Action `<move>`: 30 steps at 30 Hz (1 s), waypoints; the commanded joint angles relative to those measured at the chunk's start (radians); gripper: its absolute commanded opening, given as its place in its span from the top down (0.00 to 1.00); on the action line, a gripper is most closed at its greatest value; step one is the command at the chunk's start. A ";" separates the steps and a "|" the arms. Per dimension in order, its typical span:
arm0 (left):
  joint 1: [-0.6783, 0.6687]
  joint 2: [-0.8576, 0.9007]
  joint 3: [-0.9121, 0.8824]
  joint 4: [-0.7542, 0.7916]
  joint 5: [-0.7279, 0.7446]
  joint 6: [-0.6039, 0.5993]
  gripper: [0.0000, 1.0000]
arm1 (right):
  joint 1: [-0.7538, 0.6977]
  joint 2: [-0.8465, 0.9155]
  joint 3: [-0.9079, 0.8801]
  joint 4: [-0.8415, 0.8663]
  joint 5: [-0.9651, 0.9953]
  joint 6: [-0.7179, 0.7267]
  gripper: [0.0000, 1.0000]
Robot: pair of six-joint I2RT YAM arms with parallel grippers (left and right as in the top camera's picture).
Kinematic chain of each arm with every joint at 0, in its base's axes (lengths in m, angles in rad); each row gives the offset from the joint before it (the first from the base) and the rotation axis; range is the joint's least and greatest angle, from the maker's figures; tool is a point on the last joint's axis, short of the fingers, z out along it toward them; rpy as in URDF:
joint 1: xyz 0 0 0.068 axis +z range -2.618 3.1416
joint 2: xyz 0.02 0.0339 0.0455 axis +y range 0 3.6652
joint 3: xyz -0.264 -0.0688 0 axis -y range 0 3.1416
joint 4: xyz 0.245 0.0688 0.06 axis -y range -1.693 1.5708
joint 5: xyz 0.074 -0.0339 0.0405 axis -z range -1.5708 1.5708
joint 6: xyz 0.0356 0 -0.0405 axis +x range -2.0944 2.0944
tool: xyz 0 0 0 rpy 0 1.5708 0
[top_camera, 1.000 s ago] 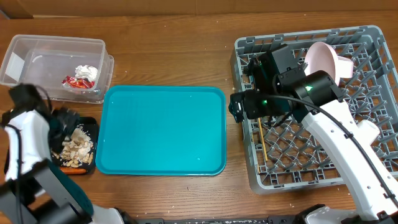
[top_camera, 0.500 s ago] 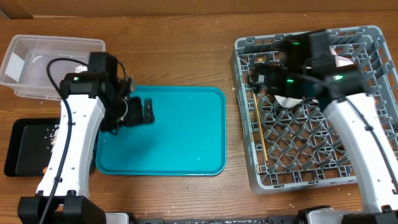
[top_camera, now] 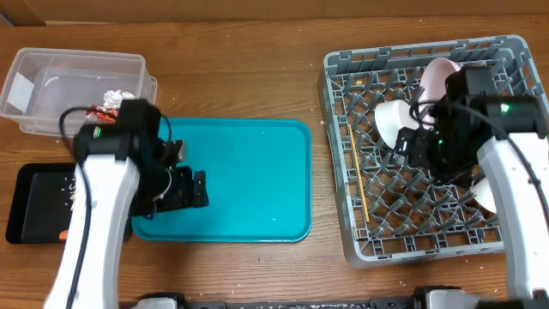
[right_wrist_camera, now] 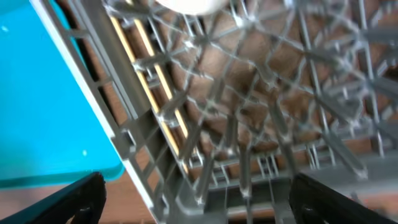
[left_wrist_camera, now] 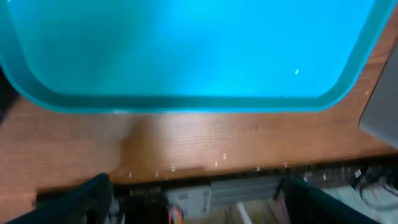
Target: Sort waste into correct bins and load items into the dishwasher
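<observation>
The clear tub [top_camera: 51, 90] at the back left holds the red wrapper [top_camera: 105, 112] and the white tissue [top_camera: 117, 96]. Beside the left arm, the black tray [top_camera: 33, 206] shows pale crumbs [top_camera: 67, 182] and an orange bit [top_camera: 64, 233]. My left gripper [top_camera: 187, 187] [left_wrist_camera: 199, 208] hangs open and empty over the teal tray's left front part. The grey rack [top_camera: 343, 86] [right_wrist_camera: 134, 152] holds a white bowl [top_camera: 393, 120], a plate [top_camera: 436, 77], another white dish [top_camera: 487, 194] and the chopsticks [top_camera: 357, 176] [right_wrist_camera: 158, 81]. My right gripper [top_camera: 412, 148] [right_wrist_camera: 199, 205] is open above the rack, holding nothing.
The large teal tray [top_camera: 240, 172] [left_wrist_camera: 186, 50] lies bare in the middle of the wooden table. The table's front edge and some equipment below it show in the left wrist view. The rack's walls and upright pegs stand close under the right gripper.
The left arm swung from the black tray to the teal tray, then drew toward the front. The right gripper moved rightward across the rack, and a white bowl now stands uncovered there.
</observation>
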 commanded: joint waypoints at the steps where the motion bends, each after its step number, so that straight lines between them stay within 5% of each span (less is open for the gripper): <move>1: 0.004 -0.208 -0.084 0.078 0.024 -0.004 0.10 | 0.038 -0.200 -0.122 0.112 0.038 -0.003 0.00; 8: 0.004 -0.743 -0.251 0.332 -0.032 -0.085 0.00 | 0.109 -0.734 -0.480 0.453 0.232 0.093 0.00; 13: 0.004 -0.966 -0.256 0.394 -0.031 -0.086 0.00 | 0.109 -0.941 -0.526 0.446 0.223 0.093 0.00; 30: 0.004 -1.065 -0.257 0.137 -0.023 -0.094 0.00 | 0.109 -0.994 -0.526 0.371 0.225 0.093 0.00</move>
